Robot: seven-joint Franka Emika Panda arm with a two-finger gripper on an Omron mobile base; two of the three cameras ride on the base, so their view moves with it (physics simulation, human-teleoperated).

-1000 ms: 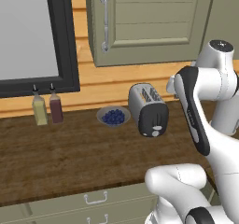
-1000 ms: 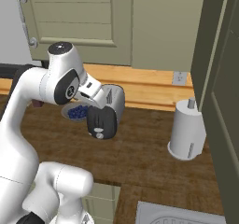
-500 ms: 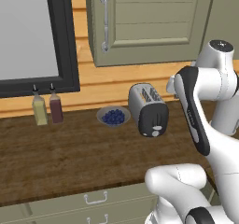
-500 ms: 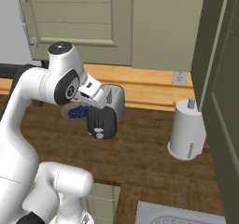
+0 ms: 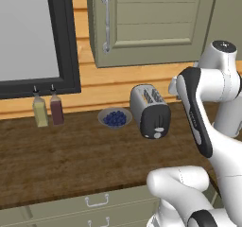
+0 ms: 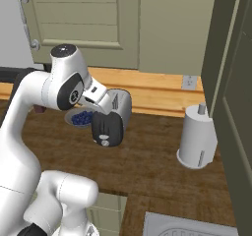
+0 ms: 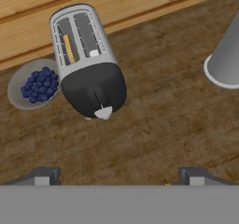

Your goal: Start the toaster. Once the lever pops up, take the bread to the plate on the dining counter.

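Hand view places widely spread fingers point(image 7: 119, 174) above the rounded silver two-slot toaster point(image 7: 86, 59); nothing has shifted, its pale grey lever point(image 7: 103, 112) pressed down.

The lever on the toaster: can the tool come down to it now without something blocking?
Probably yes. In the hand view the lever sits on the toaster's black end facing the tool, with only bare worktop between. The blueberry bowl lies off to the side.

The toaster point(image 7: 84, 45) has a brushed, satiny metal shell and a smooth, matt black plastic end panel point(image 7: 94, 95). The worktop point(image 7: 158, 120) is dark, grainy wood. The bowl point(image 7: 18, 94) looks matt grey.
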